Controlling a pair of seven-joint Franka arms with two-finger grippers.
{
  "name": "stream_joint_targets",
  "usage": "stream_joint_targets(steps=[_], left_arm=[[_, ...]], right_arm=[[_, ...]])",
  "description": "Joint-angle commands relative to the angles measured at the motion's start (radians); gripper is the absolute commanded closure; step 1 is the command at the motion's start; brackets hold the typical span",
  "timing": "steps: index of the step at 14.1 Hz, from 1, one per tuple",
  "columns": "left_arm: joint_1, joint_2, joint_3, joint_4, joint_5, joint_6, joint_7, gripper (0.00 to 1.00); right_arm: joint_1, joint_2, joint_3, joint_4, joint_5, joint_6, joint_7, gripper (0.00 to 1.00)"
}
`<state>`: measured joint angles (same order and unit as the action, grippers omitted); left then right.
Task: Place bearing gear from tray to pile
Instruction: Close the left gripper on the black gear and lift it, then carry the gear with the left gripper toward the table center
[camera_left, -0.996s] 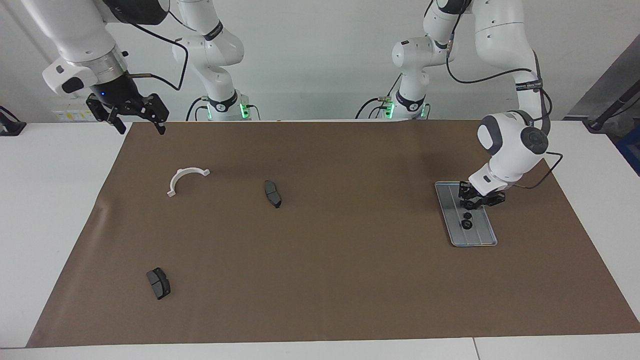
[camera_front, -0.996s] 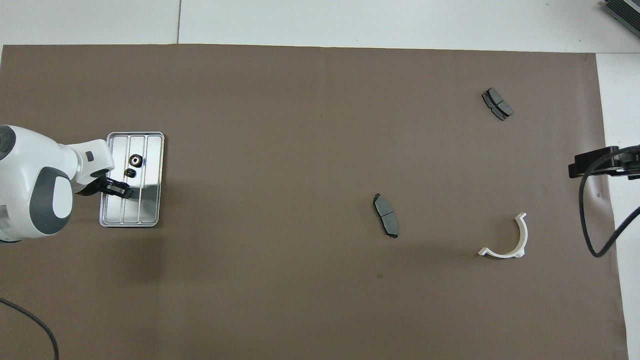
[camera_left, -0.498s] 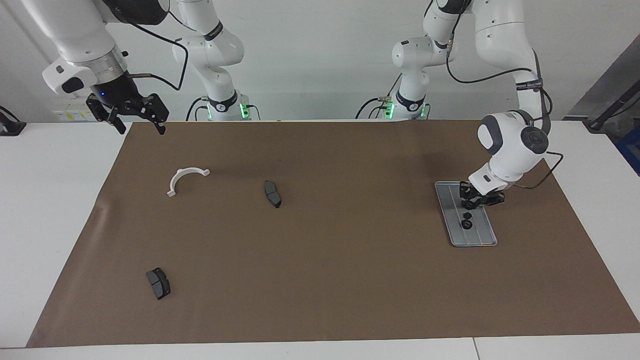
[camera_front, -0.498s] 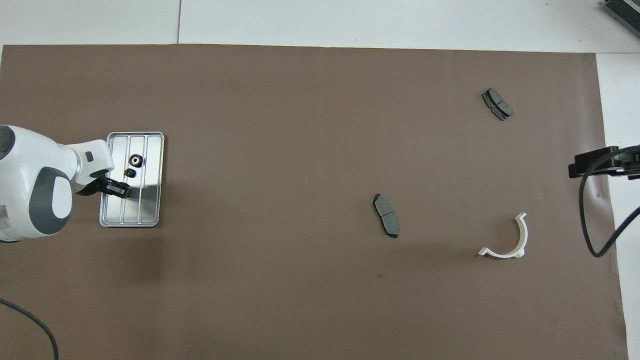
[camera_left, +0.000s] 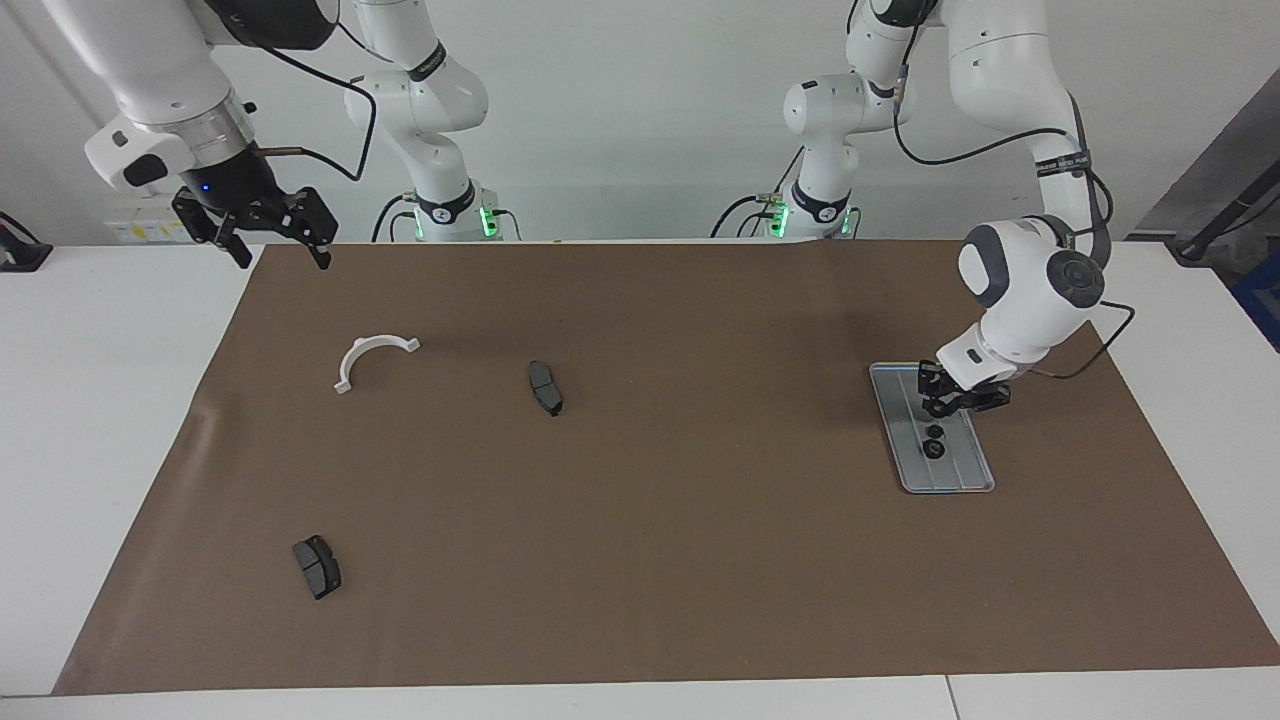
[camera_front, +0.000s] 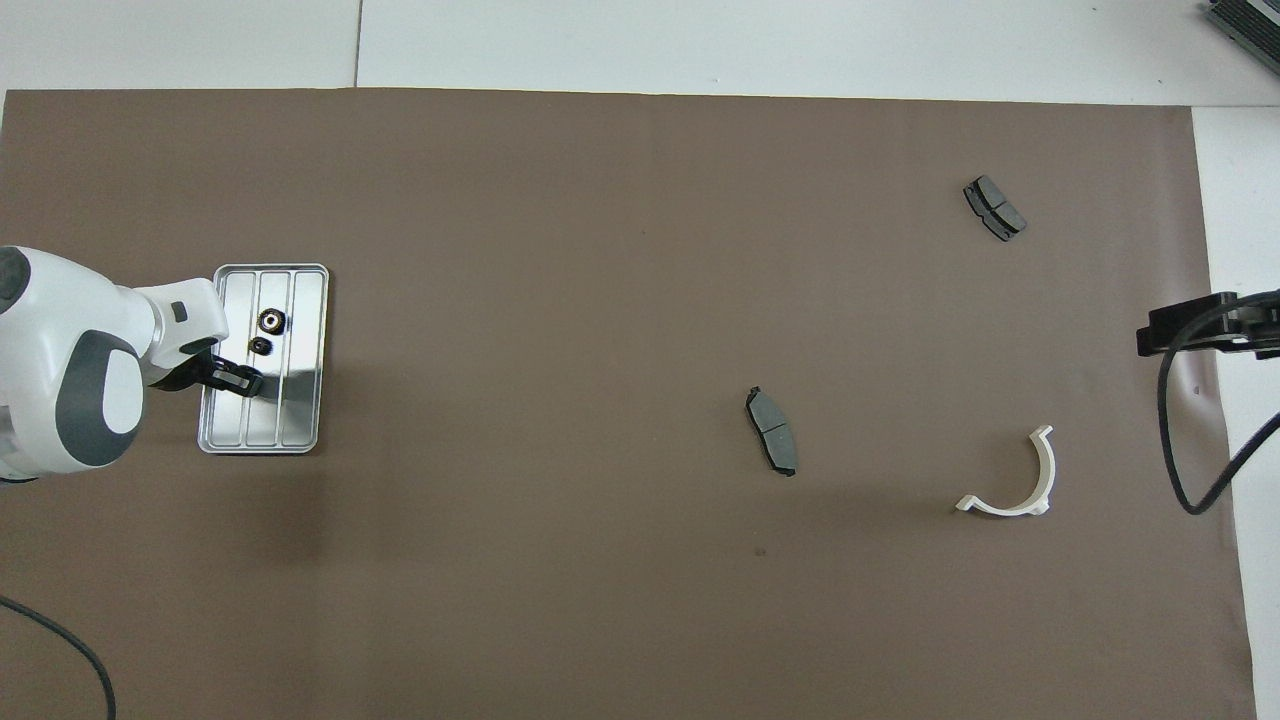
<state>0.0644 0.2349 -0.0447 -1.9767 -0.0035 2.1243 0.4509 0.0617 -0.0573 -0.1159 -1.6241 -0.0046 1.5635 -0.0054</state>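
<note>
The silver ridged tray (camera_left: 962, 476) lies on the brown mat toward the left arm's end, also in the overhead view (camera_front: 300, 420). Two small dark round parts lie on it: a bearing gear (camera_left: 933, 450) (camera_front: 270, 320) and, nearer to the robots, a smaller one (camera_left: 935, 431) (camera_front: 259, 345). My left gripper (camera_left: 948, 408) (camera_front: 245, 382) hovers low over the tray, just short of the smaller part, holding a small dark part. The pile is a white half-ring bracket (camera_left: 370, 344) (camera_front: 1000, 510) and two dark brake pads (camera_left: 546, 388) (camera_left: 317, 566). My right gripper (camera_left: 280, 258) waits raised and open.
The brown mat (camera_left: 640, 560) covers most of the white table. The right gripper hangs over the mat's side edge, near the bracket. Black cables trail from both arms.
The left arm's wrist and gripper have risen slightly over the tray. The two parts on the tray, the pile and the right arm have not moved.
</note>
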Motion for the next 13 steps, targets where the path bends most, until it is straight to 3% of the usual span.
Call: stream_joint_targets(steps=[1, 8, 13], left_arm=[[-0.090, -0.005, 0.008, 0.061, 0.014, -0.075, -0.169, 1.00], [-0.355, -0.009, 0.003, 0.062, 0.002, -0.064, -0.751, 1.00], [-0.513, 0.001, 0.002, 0.070, -0.104, 0.023, -0.954, 1.00]], right_arm=[[-0.002, -0.013, 0.001, -0.016, 0.026, 0.006, 0.012, 0.00], [-0.003, -0.016, -0.001, -0.016, 0.026, 0.006, 0.013, 0.00], [-0.036, -0.019, -0.010, -0.014, 0.025, 0.020, 0.013, 0.00]])
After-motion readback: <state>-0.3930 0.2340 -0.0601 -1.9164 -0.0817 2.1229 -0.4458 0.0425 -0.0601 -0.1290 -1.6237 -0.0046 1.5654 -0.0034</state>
